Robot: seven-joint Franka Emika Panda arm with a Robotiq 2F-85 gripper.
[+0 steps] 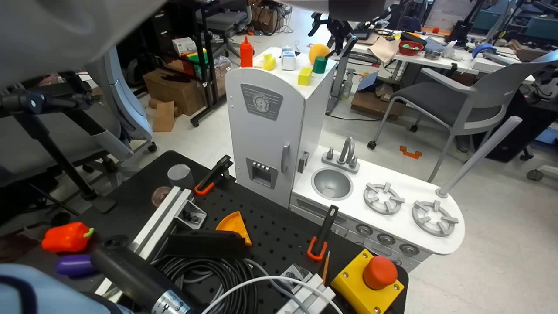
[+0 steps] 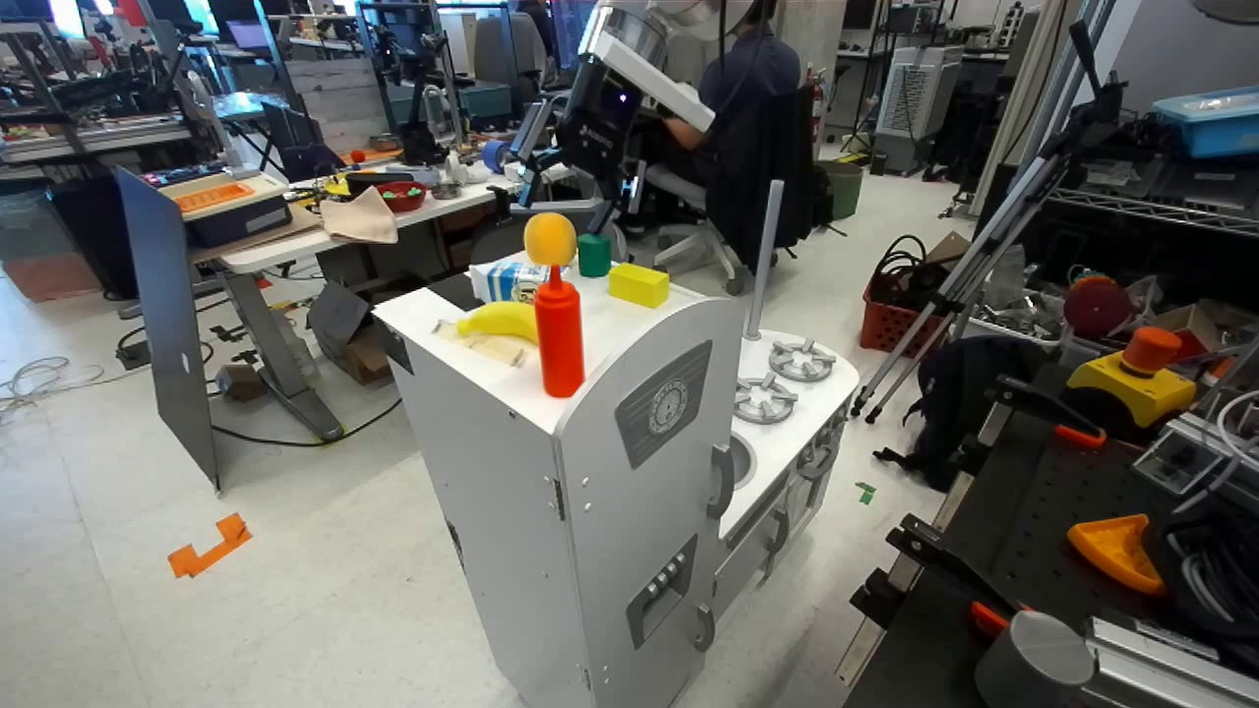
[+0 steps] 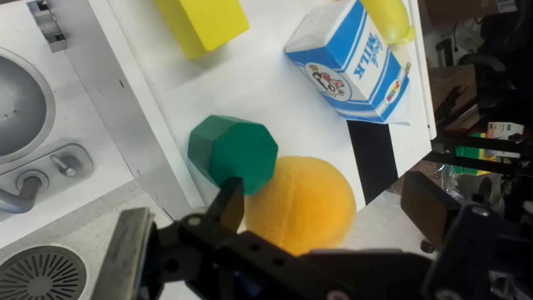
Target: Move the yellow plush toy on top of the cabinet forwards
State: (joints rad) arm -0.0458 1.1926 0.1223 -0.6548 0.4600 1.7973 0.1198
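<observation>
Nearest in an exterior view, a black perforated workbench [image 1: 279, 226] carries a yellow box [image 1: 350, 279] with a red mushroom-shaped button [image 1: 380, 272]. Beyond it stands the tall white and light-grey toy-kitchen cabinet [image 1: 267, 135], joined to a lower white counter [image 1: 365, 172] with a round grey sink [image 1: 331, 185]. On the cabinet's top, a bright-yellow rectangular block [image 1: 305, 76] lies near the front and a red-orange squeeze bottle [image 2: 562, 339] stands upright; farther in come a yellow banana [image 2: 497, 321] and a blue-and-white milk carton [image 3: 354, 68]. At the rear of the top sits the yellow-orange round plush toy [image 3: 312, 204], just beside a dark-green many-sided block [image 3: 243, 156]. The black two-fingered gripper [image 3: 327, 196] is spread wide, a finger on either side of the toy; a gap shows on one side, and contact on the other I cannot tell. Farther off stands a white desk [image 1: 440, 64] bearing a red bowl [image 1: 411, 50]
</observation>
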